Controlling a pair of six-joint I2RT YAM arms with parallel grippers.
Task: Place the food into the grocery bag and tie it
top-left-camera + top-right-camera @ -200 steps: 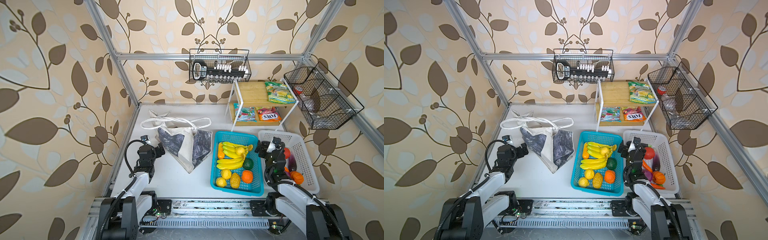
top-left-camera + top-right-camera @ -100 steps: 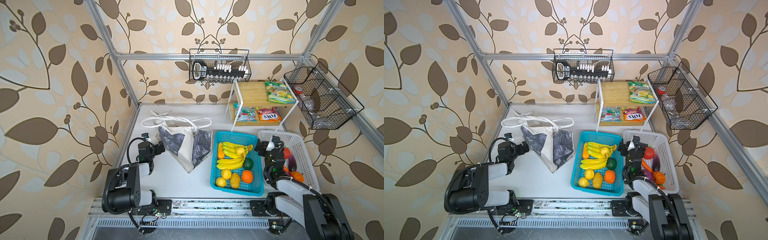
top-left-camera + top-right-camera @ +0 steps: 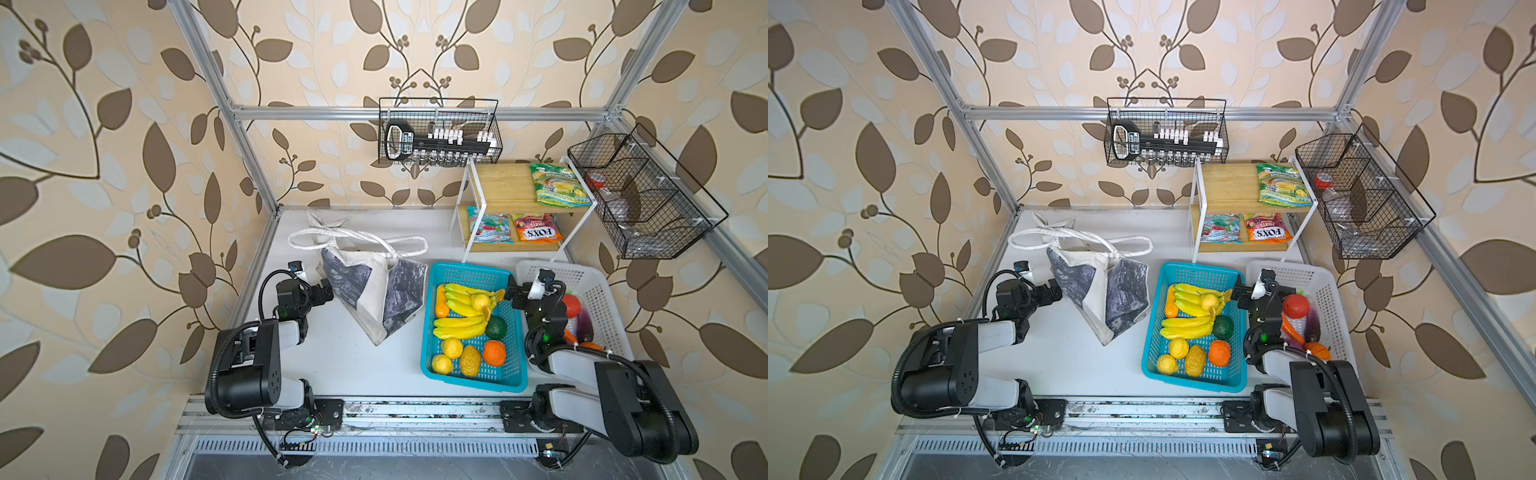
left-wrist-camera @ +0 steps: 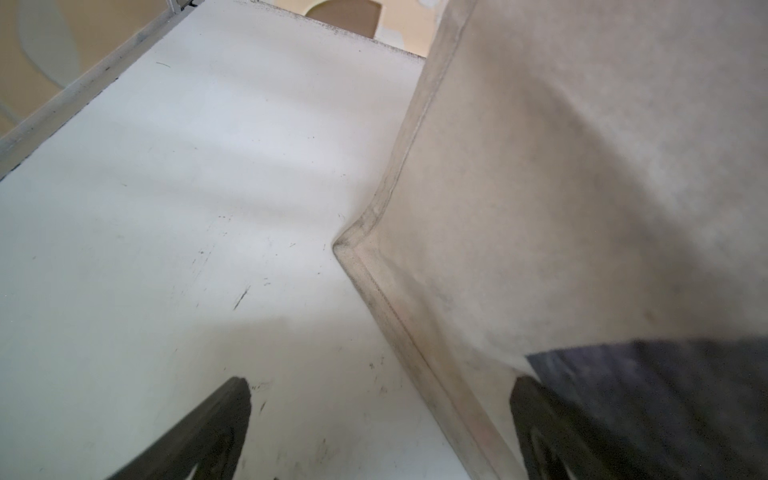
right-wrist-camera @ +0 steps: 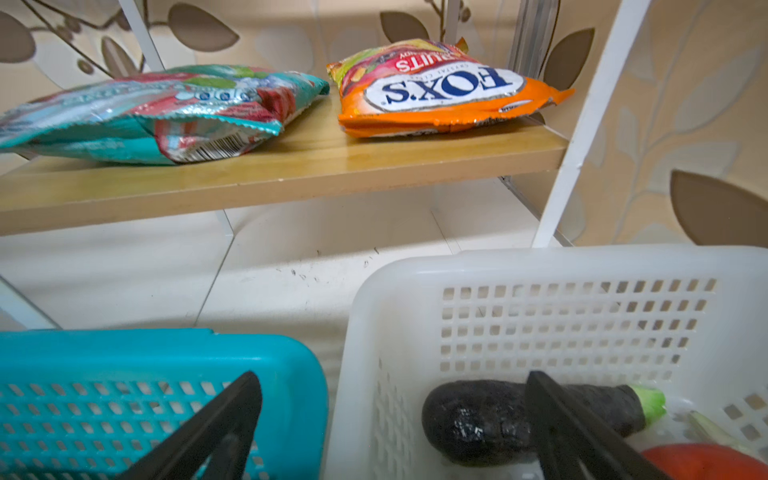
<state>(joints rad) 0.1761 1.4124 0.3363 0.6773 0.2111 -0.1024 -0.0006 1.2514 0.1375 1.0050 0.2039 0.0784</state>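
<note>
Leaf-print wallpaper (image 3: 104,187) closes you in on three sides behind an aluminium frame (image 3: 311,111), and the white table (image 3: 340,365) is scuffed. Your bag (image 3: 374,291) sits crumpled left of centre. Just right of it is the blue basket (image 3: 473,381) of bananas (image 3: 461,305) and round fruit (image 3: 494,352). The white basket (image 3: 582,274) is beside that, and the rack (image 3: 498,183) of packets (image 5: 436,91) stands behind both. Your left gripper (image 4: 382,386) is spread wide at the bag's side, and the bag's seam runs between its fingers (image 4: 199,428). Your right gripper (image 5: 395,382) is spread too and holds nothing. It sits astride the baskets' adjoining walls, with one finger crossing in front of the eggplant (image 5: 478,415).
</note>
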